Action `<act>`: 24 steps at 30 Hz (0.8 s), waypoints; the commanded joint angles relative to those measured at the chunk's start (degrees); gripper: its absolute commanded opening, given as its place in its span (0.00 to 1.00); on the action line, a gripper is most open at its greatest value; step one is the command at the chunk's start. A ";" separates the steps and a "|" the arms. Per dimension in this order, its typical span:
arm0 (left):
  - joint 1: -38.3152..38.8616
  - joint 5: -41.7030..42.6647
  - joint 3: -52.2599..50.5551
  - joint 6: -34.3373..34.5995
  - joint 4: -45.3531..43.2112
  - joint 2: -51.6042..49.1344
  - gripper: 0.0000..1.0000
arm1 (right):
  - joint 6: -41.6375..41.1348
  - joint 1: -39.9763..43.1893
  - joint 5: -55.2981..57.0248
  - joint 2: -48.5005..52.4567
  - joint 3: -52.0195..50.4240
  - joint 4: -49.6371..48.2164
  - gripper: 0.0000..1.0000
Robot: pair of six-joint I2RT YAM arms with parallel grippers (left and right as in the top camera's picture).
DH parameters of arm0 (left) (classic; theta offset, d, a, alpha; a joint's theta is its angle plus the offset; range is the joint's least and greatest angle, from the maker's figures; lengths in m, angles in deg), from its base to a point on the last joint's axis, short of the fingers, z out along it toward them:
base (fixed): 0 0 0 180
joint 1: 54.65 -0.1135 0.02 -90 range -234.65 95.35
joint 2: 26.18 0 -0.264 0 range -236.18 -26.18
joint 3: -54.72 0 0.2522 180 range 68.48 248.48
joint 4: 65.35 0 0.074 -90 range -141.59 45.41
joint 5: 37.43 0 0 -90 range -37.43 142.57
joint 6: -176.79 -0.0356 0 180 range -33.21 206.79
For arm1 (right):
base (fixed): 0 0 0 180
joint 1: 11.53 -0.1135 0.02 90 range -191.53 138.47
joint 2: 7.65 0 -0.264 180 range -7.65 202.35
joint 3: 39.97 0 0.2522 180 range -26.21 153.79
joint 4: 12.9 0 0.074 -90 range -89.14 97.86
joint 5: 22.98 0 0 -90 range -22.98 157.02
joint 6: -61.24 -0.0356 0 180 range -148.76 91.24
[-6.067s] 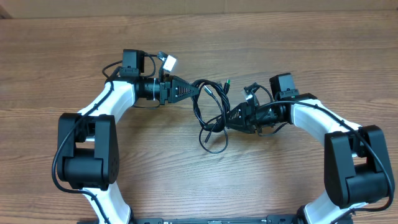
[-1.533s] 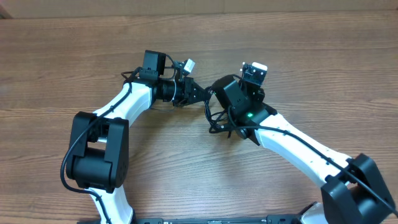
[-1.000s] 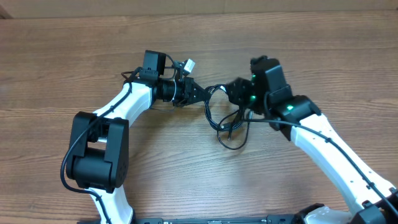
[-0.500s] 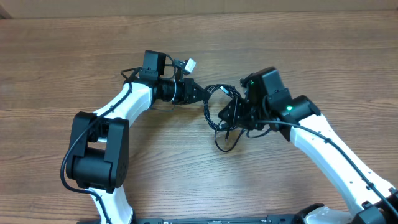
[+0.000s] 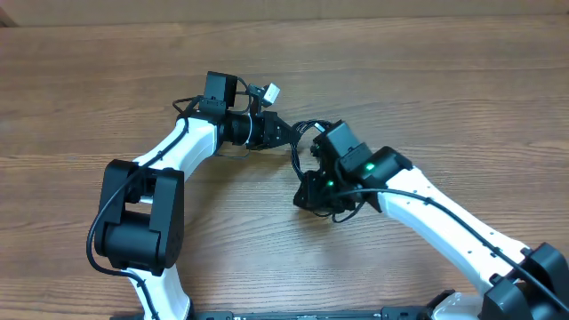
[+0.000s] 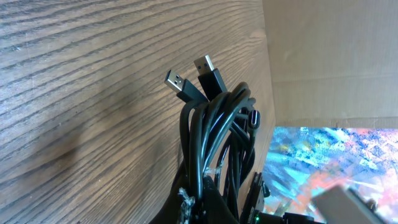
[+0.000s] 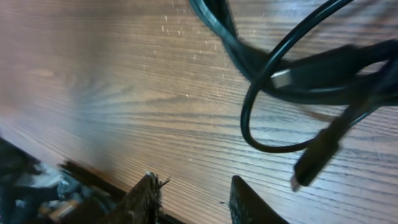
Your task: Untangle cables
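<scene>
We see the left hand clamped on the cables. In the left wrist view they form a black bundle rising from between its fingers, with two USB plugs sticking out at the top. The right hand hangs low over the wooden surface, just beside the bundle. Its fingers are apart, with only bare wood between them. Loose loops of cable and a plug end show just ahead of it.

Left arm and right arm: white link shells, black joint housings, external black wires; green indicator lights on the right arm's wrist.
</scene>
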 commanded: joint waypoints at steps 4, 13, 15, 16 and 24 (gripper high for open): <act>0.37 1.14 0.13 0.68 -0.22 -0.57 0.04 | 0.11 -3.50 9.25 1.31 0.20 1.14 0.37; 0.37 1.25 0.13 0.85 -0.24 -0.59 0.04 | 0.07 -8.66 22.51 1.38 -1.64 0.13 0.37; 0.37 2.05 0.13 0.87 -0.28 -0.59 0.04 | 0.09 -10.16 25.00 1.38 -3.06 -1.49 0.37; 0.37 3.10 0.13 0.87 -0.37 -0.57 0.04 | 0.11 -10.71 26.01 1.38 -3.74 -2.23 0.37; 0.37 9.68 0.13 1.86 -1.73 -0.59 0.04 | 0.13 -11.67 30.18 1.38 -5.57 -2.80 0.37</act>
